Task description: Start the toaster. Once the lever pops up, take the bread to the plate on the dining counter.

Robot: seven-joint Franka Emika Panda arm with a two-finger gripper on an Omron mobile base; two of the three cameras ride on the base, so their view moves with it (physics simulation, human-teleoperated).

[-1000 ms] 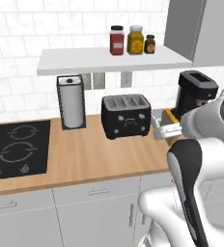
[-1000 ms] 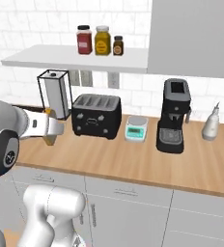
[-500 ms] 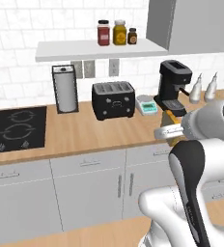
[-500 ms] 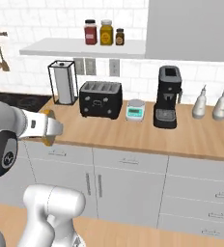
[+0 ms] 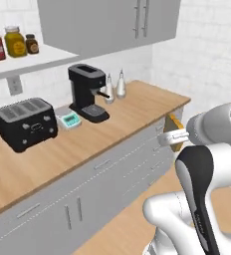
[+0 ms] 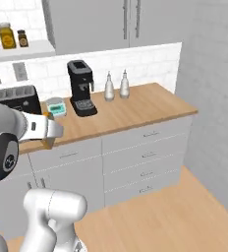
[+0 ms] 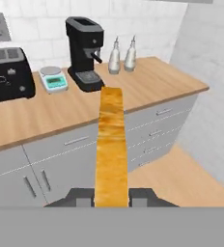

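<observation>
Gripper (image 7: 112, 195) clamps bread (image 7: 111, 144) edgewise between both fingers, slice sticking straight out ahead, clear of counter for carrying. Toaster (image 5: 25, 123) sits behind on wood counter (image 5: 132, 107), slots empty, beside coffee machine (image 5: 87, 92). Looks like transport leg toward plate, judging by base facing away.

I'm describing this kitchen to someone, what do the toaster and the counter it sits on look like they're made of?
The toaster: probably black plastic or painted metal, with a soft matte sheen and paler metallic-looking slot rims. The counter: light wood, judging by its warm tan colour and faint lengthwise grain, with a smooth, low-gloss finish.
</observation>
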